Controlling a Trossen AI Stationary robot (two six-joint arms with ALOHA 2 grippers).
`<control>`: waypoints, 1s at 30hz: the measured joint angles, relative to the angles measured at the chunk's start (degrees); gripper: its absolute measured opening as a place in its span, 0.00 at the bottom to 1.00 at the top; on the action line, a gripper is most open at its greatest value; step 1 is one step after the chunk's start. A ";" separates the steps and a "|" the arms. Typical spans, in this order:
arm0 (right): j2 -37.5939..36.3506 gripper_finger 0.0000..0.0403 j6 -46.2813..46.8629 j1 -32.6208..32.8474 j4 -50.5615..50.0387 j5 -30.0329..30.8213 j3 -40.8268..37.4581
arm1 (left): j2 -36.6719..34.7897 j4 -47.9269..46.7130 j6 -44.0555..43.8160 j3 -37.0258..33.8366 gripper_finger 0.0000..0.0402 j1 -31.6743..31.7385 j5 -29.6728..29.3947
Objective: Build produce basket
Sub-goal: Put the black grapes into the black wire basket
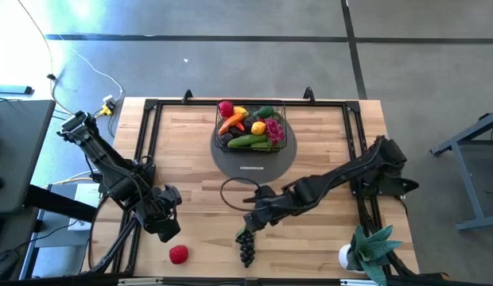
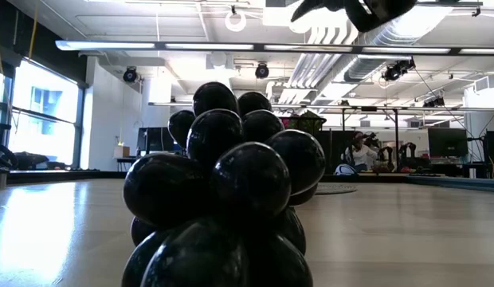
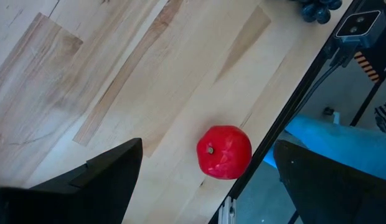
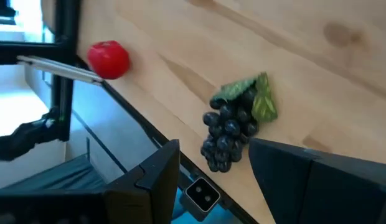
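With the basket (image 1: 252, 127) already holding most produce on its grey disc (image 1: 254, 163), 2 pieces lie well short of it: dark grapes (image 1: 246, 249) below the right gripper (image 1: 248, 225), jaws part-open and empty, and a red tomato (image 1: 178, 254) near the left gripper (image 1: 168, 230), wide and empty.

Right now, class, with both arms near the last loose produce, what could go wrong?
1. The red tomato lies close to the table edge; a nudge from the open left end effector might roll it off.
2. The dark grapes also lie near the edge, below the right end effector; a poor grip could push them over.
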 joint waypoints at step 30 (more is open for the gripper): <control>14.19 0.44 12.91 2.83 9.56 -4.06 0.00 | 0.00 -0.07 2.53 0.00 0.88 0.09 -0.96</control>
